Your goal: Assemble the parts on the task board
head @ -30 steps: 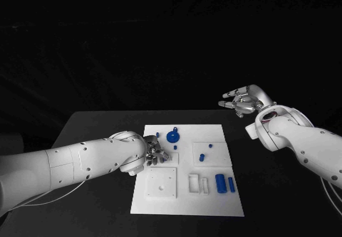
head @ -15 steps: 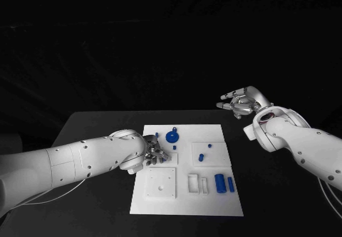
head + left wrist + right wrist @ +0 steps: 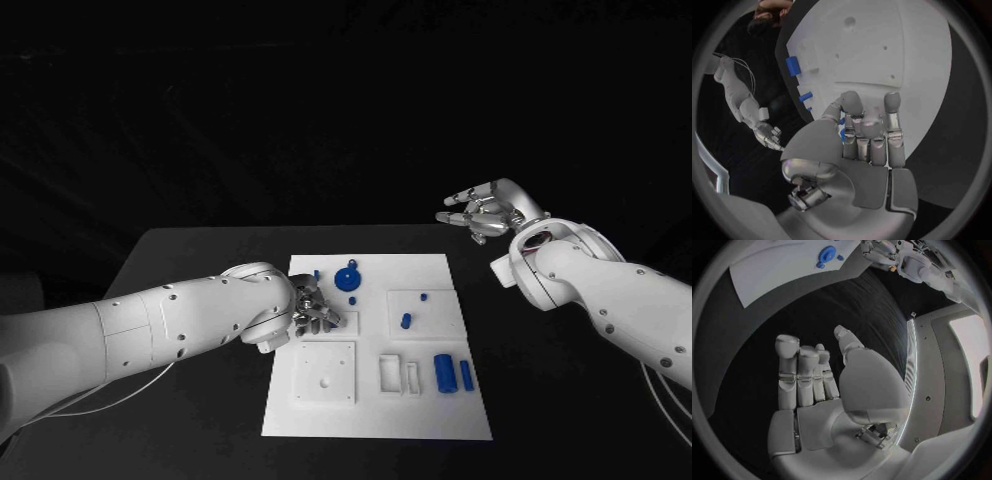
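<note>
The left hand [image 3: 315, 308] is lowered onto the left side of the white board [image 3: 378, 415], fingers curled over a small blue piece [image 3: 842, 134] that is seen by the fingers from the head camera, though whether it is gripped cannot be told. The right hand [image 3: 486, 213] is raised beyond the board's far right corner, shown empty with fingers loosely apart by its wrist camera. A blue disc [image 3: 349, 278] and blue cylinders [image 3: 446, 368] are left on the board, with dark table [image 3: 188, 250] free all around its edges.
</note>
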`<action>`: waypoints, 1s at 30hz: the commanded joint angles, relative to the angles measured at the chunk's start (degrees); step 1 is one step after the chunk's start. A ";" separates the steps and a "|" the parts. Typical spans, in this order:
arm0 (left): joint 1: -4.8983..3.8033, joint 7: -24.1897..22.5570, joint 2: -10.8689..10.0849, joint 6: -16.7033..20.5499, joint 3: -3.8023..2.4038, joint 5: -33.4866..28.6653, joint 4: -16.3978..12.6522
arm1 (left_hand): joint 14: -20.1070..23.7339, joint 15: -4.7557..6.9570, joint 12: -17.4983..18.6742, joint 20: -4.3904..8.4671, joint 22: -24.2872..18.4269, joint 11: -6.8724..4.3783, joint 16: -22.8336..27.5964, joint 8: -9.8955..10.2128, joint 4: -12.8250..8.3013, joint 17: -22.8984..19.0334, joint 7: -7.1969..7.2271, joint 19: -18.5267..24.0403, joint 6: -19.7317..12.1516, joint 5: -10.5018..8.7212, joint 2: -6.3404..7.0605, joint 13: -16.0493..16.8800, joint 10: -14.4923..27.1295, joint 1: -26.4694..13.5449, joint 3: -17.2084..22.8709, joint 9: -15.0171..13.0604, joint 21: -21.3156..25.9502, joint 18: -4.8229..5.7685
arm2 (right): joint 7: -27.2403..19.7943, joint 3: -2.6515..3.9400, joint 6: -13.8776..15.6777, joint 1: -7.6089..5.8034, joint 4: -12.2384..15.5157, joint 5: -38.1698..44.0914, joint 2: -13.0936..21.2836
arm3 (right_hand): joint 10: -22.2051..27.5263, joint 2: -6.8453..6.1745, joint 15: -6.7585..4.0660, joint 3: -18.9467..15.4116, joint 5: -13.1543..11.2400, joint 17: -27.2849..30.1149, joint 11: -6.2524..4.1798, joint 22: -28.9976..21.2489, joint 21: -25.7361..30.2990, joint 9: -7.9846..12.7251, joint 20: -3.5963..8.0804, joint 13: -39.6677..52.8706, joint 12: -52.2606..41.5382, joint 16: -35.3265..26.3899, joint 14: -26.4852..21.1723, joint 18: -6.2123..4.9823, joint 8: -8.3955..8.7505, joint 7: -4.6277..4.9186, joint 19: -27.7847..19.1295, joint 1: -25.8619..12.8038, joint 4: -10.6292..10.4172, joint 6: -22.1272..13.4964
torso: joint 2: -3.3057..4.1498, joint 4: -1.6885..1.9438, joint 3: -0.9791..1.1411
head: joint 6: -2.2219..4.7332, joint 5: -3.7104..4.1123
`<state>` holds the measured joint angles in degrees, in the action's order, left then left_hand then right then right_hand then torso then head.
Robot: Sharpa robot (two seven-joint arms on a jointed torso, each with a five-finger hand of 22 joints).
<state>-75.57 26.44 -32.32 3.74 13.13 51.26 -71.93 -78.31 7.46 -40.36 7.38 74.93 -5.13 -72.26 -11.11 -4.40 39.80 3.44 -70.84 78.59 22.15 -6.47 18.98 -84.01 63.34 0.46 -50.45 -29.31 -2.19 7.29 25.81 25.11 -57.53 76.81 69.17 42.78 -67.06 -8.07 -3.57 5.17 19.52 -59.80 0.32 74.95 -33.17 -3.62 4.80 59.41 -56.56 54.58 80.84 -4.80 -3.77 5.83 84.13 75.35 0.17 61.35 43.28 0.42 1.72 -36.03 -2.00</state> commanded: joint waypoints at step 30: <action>0.03 -0.41 -0.56 0.54 -1.63 -2.31 1.71 | 0.18 -0.05 0.78 0.19 1.03 -0.18 1.23 0.47 14.42 -0.96 0.05 -0.74 0.36 -12.66 12.16 -0.71 -2.77 -0.72 1.74 0.41 1.72 1.14 | -0.27 0.02 -0.71 0.37 -0.32 -0.21 -0.16 | 0.29 0.48 0.10 -0.14 0.24 0.06 -0.02 3.76 0.43 0.06 -0.32 -0.17 0.13 -0.09 -0.46 -1.04 0.23 0.14 0.53 -0.56 -0.28 -0.17 | -0.07 0.03 0.01 | 0.04 0.16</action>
<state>-75.52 26.49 -32.88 3.98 11.61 50.14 -70.03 -78.30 7.46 -39.76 7.58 74.91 -5.12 -71.40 -10.42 9.70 38.87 3.60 -71.05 78.60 9.69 5.22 18.34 -84.01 62.61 2.23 -50.00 -27.93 -2.19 7.31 25.81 25.01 -57.21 76.48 69.10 42.67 -67.06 -7.84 -3.57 5.16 19.52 -59.75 0.32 74.93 -32.94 -3.62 4.80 59.24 -56.56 54.58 80.84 -4.80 -3.77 5.82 84.14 75.12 0.16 61.35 43.26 0.46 1.69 -35.95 -1.76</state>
